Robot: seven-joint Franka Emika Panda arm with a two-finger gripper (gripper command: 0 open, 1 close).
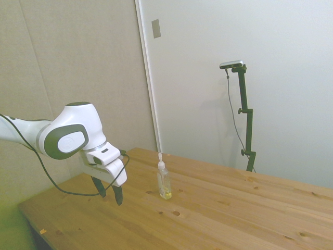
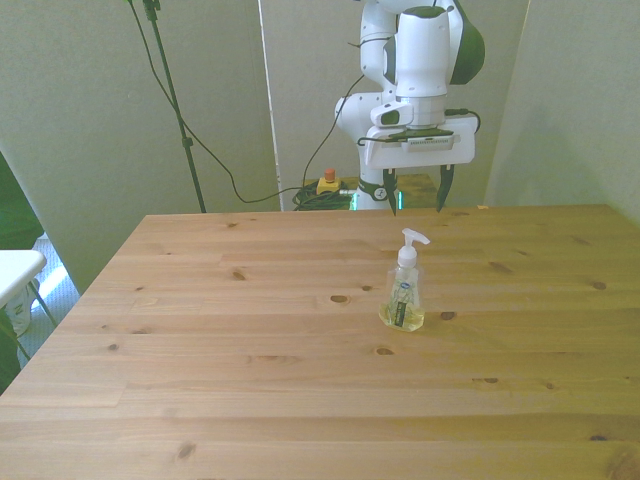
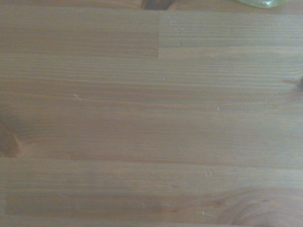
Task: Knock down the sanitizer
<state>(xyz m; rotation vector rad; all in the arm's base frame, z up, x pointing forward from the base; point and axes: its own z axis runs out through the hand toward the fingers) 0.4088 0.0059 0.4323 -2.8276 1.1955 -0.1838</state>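
The sanitizer (image 1: 164, 179) (image 2: 402, 293) stands upright near the middle of the wooden table (image 1: 234, 208) (image 2: 250, 340). It is a small clear bottle with a white pump nozzle and a little yellowish liquid at the bottom. My gripper (image 1: 111, 192) (image 2: 413, 193) hangs just above the table, to the side view's left of the bottle and apart from it. Its two dark fingers point down, spread open, with nothing between them. In the wrist view only a sliver of the sanitizer's base (image 3: 260, 3) shows at the picture's edge, over wood planks.
A black cable (image 1: 47, 174) loops from the arm down toward the gripper. Behind the table's far edge in the front view lie coiled cables and a yellow-and-red button box (image 2: 327, 184). A white object (image 2: 15, 275) stands off the front view's left.
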